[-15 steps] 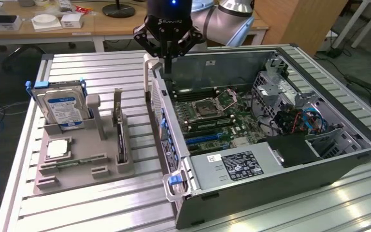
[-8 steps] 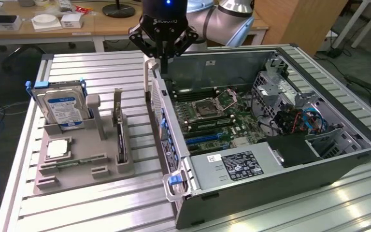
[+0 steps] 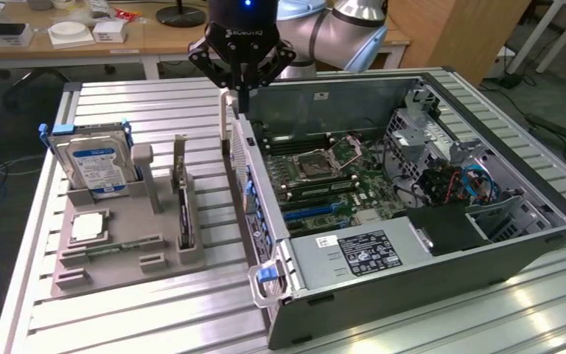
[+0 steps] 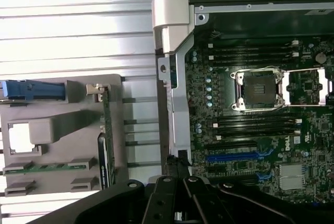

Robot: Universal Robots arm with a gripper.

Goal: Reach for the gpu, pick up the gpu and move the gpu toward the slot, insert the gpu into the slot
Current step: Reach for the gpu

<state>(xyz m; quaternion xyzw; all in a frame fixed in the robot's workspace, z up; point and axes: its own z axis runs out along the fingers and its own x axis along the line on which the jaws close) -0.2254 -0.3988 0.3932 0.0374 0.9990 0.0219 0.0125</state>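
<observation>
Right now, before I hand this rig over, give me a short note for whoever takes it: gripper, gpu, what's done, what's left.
Gripper: shut, holding nothing, above the rear wall of the case.
Gpu: upright in the gray holder, on the exterior view's left of the case, apart from the gripper.
Slot: blue, on the motherboard, empty.
Done: nothing that shows; the gpu is not picked up.
Left: pick-up, carry to the slot, insertion.
</observation>
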